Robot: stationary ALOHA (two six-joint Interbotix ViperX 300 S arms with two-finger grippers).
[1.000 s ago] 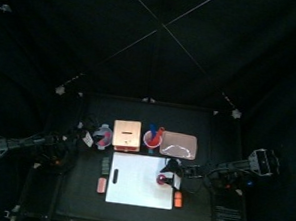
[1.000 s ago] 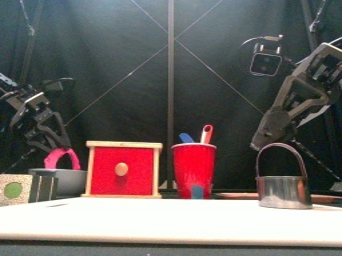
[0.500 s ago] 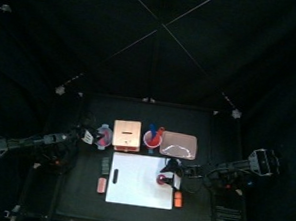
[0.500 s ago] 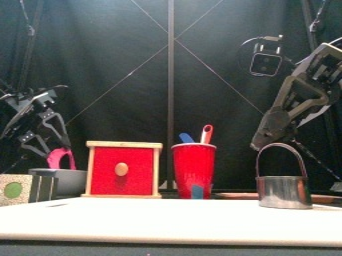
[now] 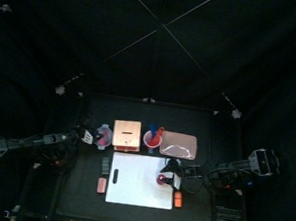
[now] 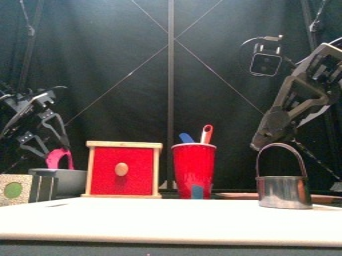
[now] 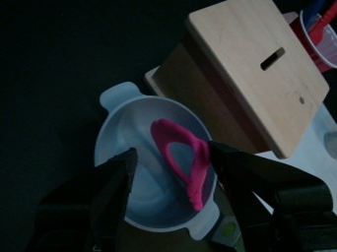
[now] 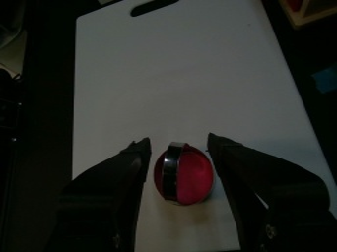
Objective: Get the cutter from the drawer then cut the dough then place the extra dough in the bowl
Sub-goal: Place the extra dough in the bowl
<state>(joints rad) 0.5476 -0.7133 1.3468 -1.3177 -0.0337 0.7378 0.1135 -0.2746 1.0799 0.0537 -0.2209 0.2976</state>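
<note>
The white cutting board [image 5: 136, 180] was laid on the near part of the black worktop [image 5: 73, 200]. At its right edge the cutter [image 6: 283, 180] was stood handle up, red dough [image 8: 188, 179] inside it, with the right gripper [image 8: 178, 141] over it, jaws apart on either side. Farther back were ranged a wooden box [image 6: 123, 170], red cup [image 6: 194, 170] and pink tray [image 5: 180, 144]. Left of the box, a pink dough ring [image 7: 184, 167] was clinging to a finger of the left gripper [image 7: 171, 157] over the bowl, jaws apart. Black curtains [image 6: 120, 60] were hung behind. A small reddish thing [image 5: 99, 185] left of the board could not be made out.
</note>
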